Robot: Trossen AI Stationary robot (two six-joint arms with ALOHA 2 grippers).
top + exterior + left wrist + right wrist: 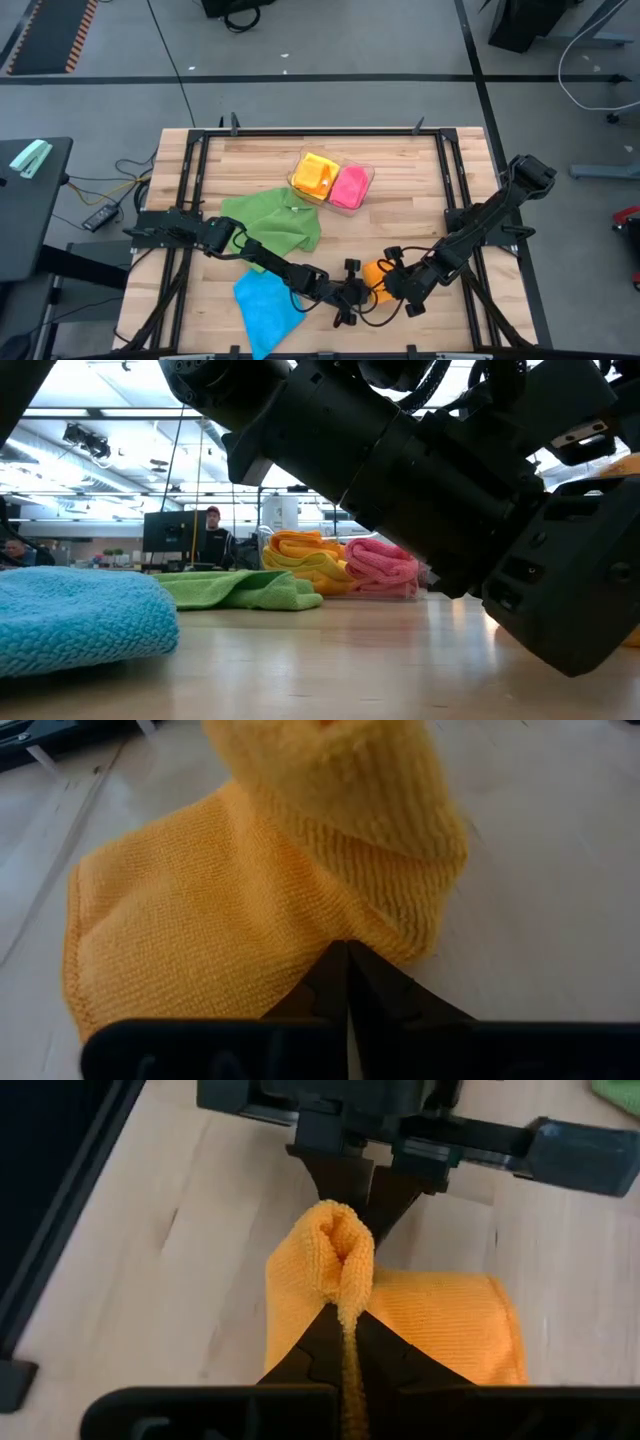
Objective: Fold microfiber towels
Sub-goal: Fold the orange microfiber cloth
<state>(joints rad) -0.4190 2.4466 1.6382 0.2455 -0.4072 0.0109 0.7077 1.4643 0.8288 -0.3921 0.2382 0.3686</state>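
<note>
While both arms reach low to the table's front | left pincer (345,975), right pincer (345,1335) clamped on orange towel (440,1325).

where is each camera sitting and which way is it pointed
High view: overhead, straight down on the table; both arms meet at the orange towel.
Low view: table height, looking across; an arm fills it.
Left wrist: behind the left gripper, shut on the orange towel.
Right wrist: behind the right gripper, also shut on it.
Both wrist views share this towel.
</note>
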